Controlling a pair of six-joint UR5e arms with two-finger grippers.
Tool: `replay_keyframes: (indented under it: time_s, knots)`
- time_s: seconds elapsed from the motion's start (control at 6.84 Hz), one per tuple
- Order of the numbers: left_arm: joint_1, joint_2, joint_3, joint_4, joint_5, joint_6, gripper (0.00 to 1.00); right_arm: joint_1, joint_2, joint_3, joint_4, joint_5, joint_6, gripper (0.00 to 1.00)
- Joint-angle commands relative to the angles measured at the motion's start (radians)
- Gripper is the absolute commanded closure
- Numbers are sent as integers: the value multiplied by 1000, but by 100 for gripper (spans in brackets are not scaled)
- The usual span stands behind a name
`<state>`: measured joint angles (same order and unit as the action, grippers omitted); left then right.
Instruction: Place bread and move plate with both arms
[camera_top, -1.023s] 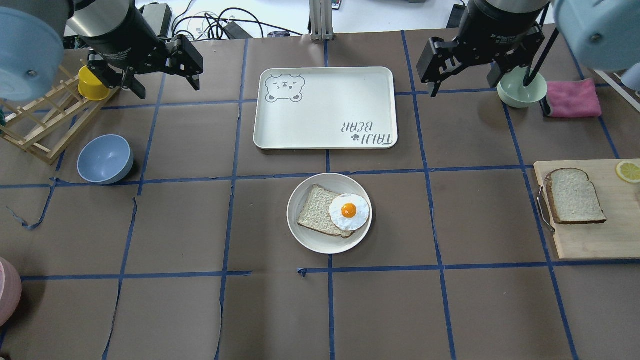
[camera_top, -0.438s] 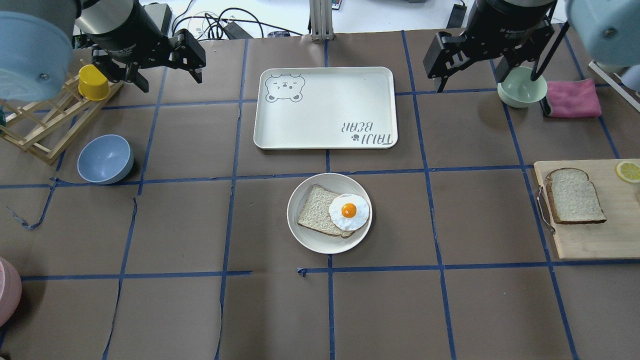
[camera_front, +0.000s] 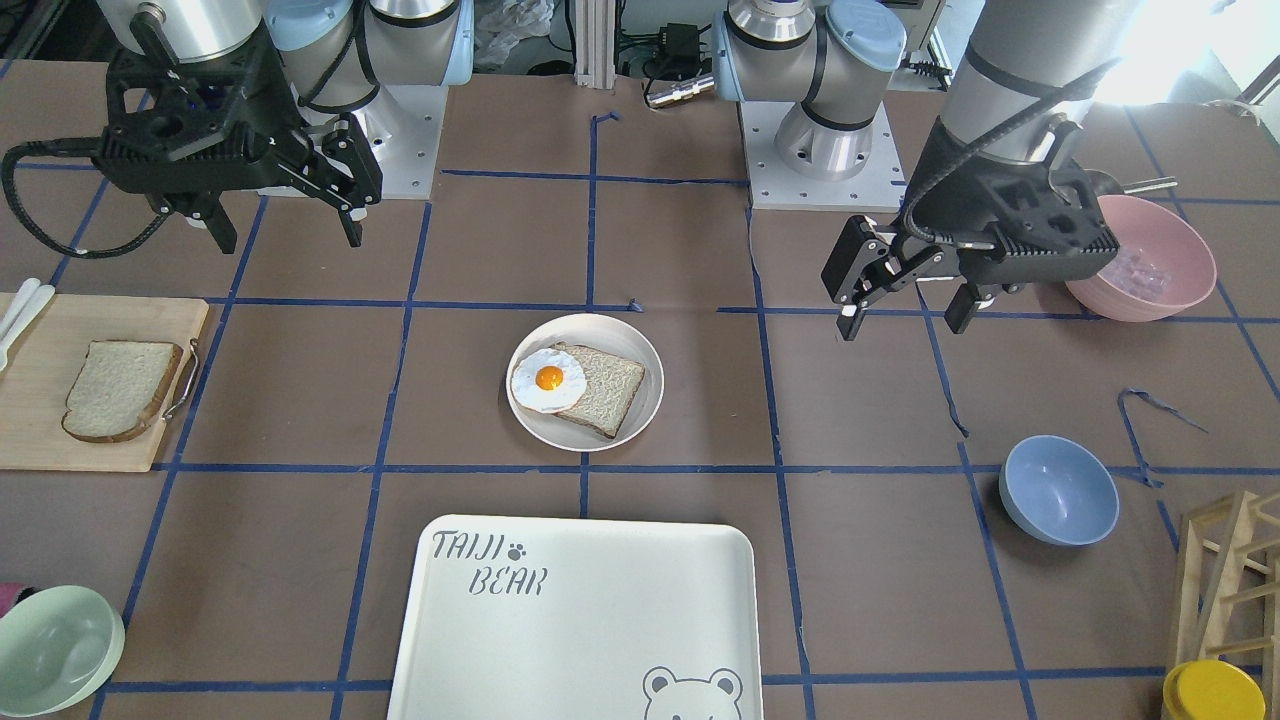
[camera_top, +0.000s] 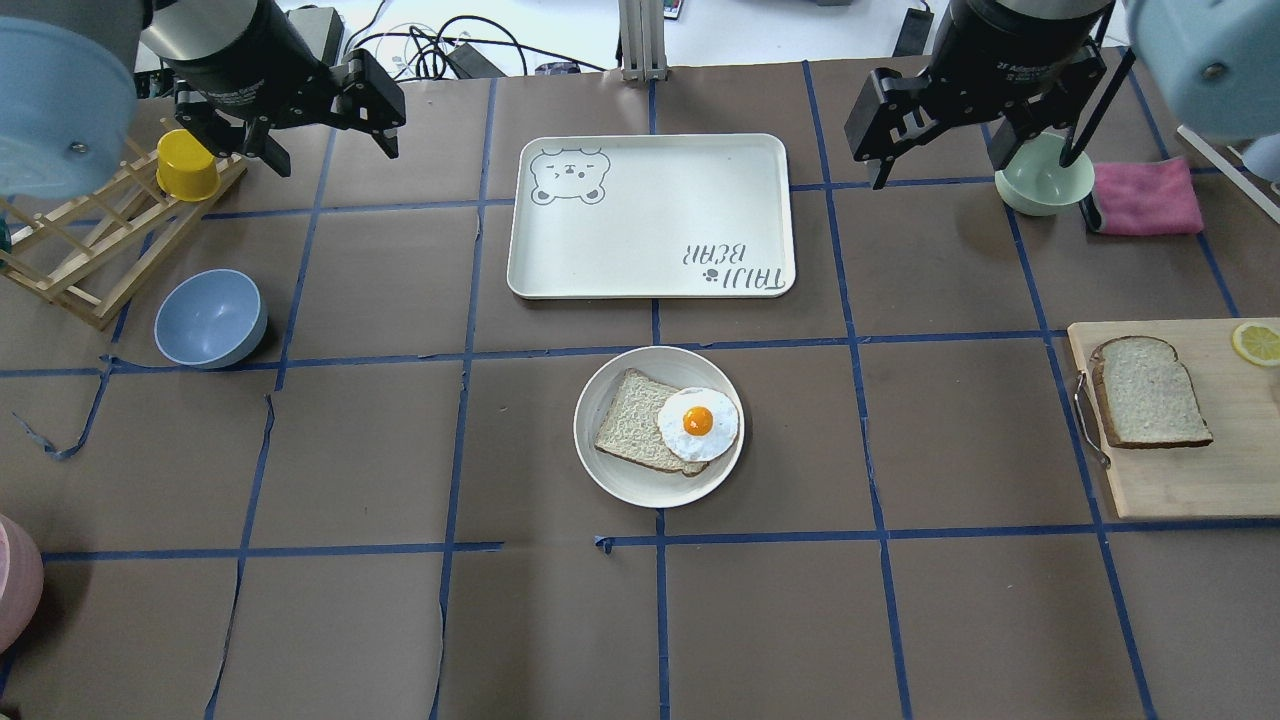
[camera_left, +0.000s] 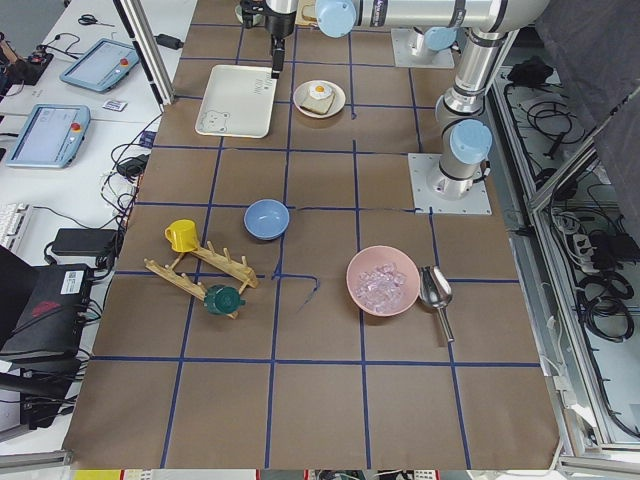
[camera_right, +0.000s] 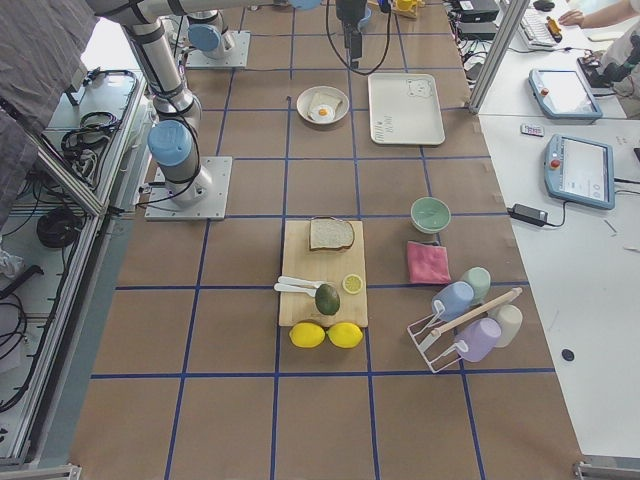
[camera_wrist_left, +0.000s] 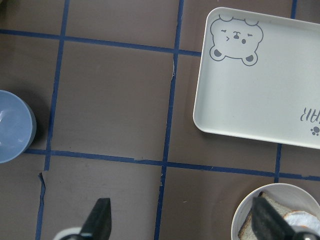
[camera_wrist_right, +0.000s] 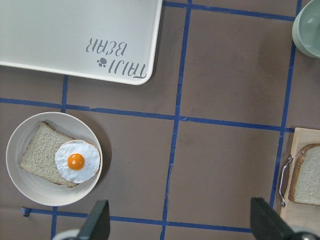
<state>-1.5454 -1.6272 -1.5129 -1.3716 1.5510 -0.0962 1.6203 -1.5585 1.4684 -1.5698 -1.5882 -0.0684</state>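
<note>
Bread (camera_top: 1150, 392) is lying flat on the wooden board (camera_top: 1180, 485), well apart from the plate (camera_top: 622, 478) and off to the plate's right as I am looking at it. Its domed end is pointing away from me. Both my grippers are hanging well clear of it.

Plate is sitting on the table (camera_top: 400, 450), just on my side of the tray (camera_top: 650, 215). It is carrying a squarer slice (camera_top: 626, 425), and a fried egg (camera_top: 698, 423) is overlapping the right part of that slice.

Left gripper (camera_top: 335, 158) is hovering beyond the plate and to its left, off the tray's near-left corner. Jaws are standing wide apart and gripping nothing. In its wrist view bare table is showing between them, with the plate's rim peeking in at lower right.

Right gripper (camera_top: 935, 172) is hovering beyond the plate and to its right, off the tray's near-right corner and well away from the green bowl (camera_top: 1040, 185). Jaws are likewise spread and empty. Its wrist view is taking in the plate at lower left and one edge of the bread at the right.

Blue bowl (camera_top: 210, 318) is resting well to the plate's left.
</note>
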Motion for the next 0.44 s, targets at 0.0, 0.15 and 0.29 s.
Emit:
replay_keyframes:
  time_s: [0.0, 0.15, 0.29]
  knots:
    - [5, -5, -7, 0, 23, 4, 0, 1, 0, 1, -1, 5, 4, 0]
    - [-4, -16, -16, 2, 24, 13, 0, 1, 1, 1, -3, 5, 5, 0]
    - [-4, -26, -23, 6, 21, 12, 0, -2, 2, 1, -1, 2, 7, 0]
